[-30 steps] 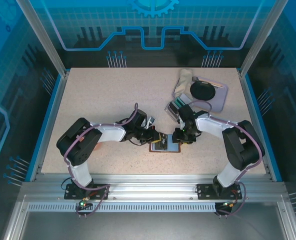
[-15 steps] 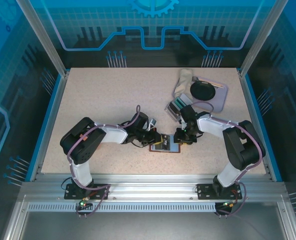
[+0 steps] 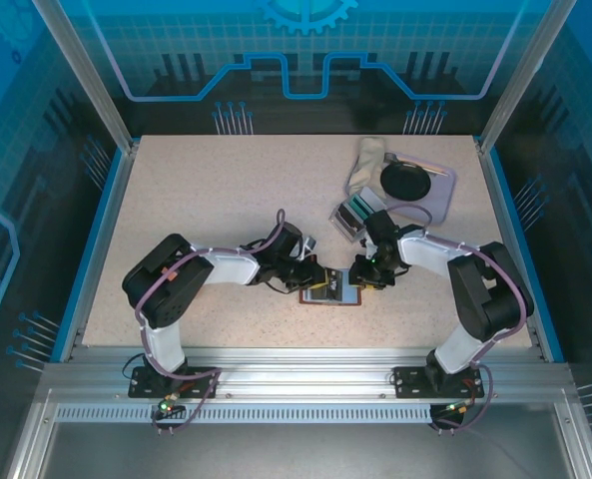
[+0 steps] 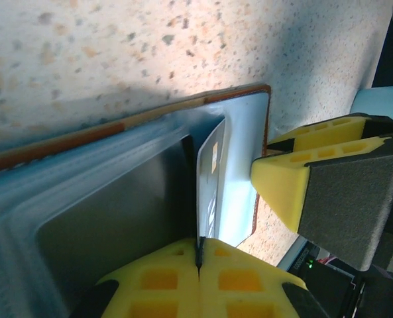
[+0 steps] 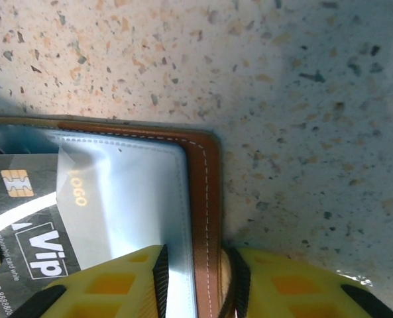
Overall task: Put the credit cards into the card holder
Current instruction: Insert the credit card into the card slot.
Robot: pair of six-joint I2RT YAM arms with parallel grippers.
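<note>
The card holder (image 3: 332,292), a brown wallet with teal-grey pockets, lies open on the table between the two arms. My left gripper (image 4: 199,255) is shut on a grey credit card (image 4: 209,173), held edge-on with its far end in a wallet pocket (image 4: 239,165). In the right wrist view the same card (image 5: 34,222) shows a chip and "VIP", its corner under the pocket's translucent flap. My right gripper (image 5: 196,285) is part open around the card holder's brown stitched edge (image 5: 204,199). More teal-green and grey cards (image 3: 353,213) lie beside the tray.
A solid lavender tray (image 3: 437,198) stands at the back right with a black round object (image 3: 403,180) in it. A pale cloth-like bundle (image 3: 367,160) lies against its left side. The speckled table (image 3: 196,200) is bounded by blue rails.
My left arm has shifted slightly right toward the wallet with the card in its grip. The right gripper has stayed on the wallet's edge.
</note>
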